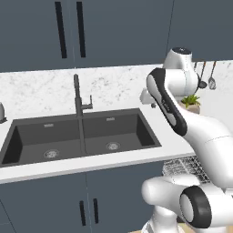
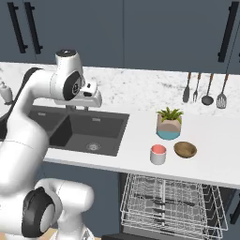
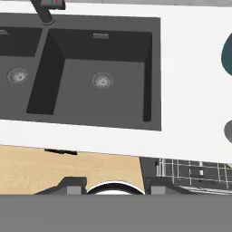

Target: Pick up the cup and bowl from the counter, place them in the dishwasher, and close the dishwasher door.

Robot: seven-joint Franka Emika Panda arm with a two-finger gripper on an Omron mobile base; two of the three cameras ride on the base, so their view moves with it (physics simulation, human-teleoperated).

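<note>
A white cup (image 2: pixel 158 154) with a pink inside stands on the counter (image 2: pixel 136 136), right of the sink. A brown wooden bowl (image 2: pixel 185 149) sits just right of the cup. Below them the dishwasher (image 2: pixel 169 202) has its silver wire rack pulled out; the dishwasher door is mostly out of view beneath the rack. My gripper (image 2: pixel 95 102) hangs above the sink's right basin, well left of the cup, and points down. It is open, its fingertips (image 3: pixel 75 185) apart with nothing between them. In the hand view, the cup (image 3: pixel 228 131) is cut off at the right edge.
A dark double sink (image 1: pixel 82 134) with a tall black tap (image 1: pixel 78 98) lies under the hand. Behind the cup stands a potted plant (image 2: pixel 169 123), and utensils (image 2: pixel 204 89) hang on the backsplash. Blue-grey cabinets (image 1: pixel 86 200) run below the counter, above a wooden floor (image 3: pixel 68 168).
</note>
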